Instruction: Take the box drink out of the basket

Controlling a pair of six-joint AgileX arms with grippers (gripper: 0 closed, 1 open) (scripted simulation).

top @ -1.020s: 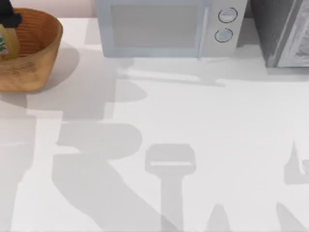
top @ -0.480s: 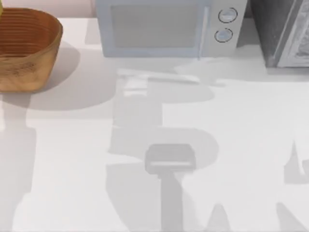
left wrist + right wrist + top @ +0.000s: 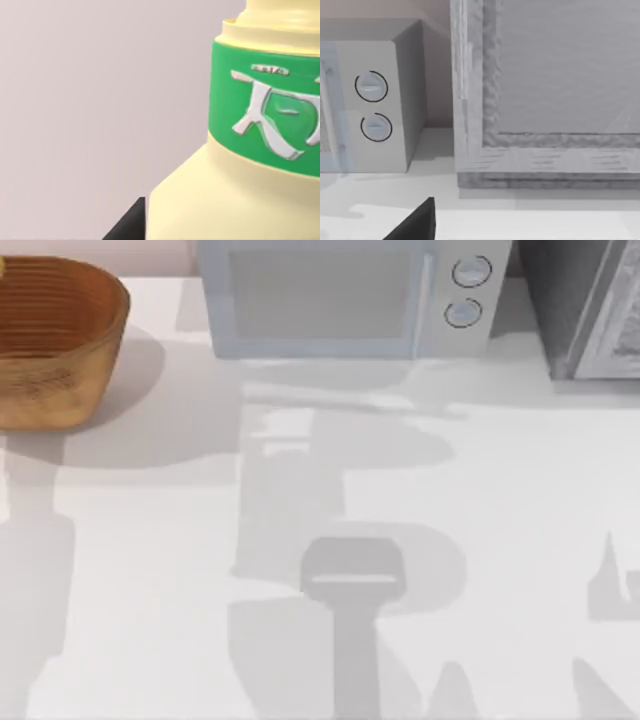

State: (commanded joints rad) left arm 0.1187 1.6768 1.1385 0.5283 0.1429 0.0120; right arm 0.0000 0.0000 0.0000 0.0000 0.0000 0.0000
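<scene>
Drink (image 3: 235,165) sits close against the left wrist camera, out of the basket (image 3: 50,340) at ten o'clock; whether the claw clamps it, I can't tell. Looks light, stiff, smooth: curved sides suit gripping.

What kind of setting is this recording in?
Probably a simulated kitchen counter: a grey-white microwave stands at the back of a white table, with a woven basket and a box drink.

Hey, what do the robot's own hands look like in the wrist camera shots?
Only a small part of each is visible. The left hand appears as a matte black, straight-edged wedge. The right hand is a similar plain black angular piece. No cables, markings or labels are visible on either part.
</scene>
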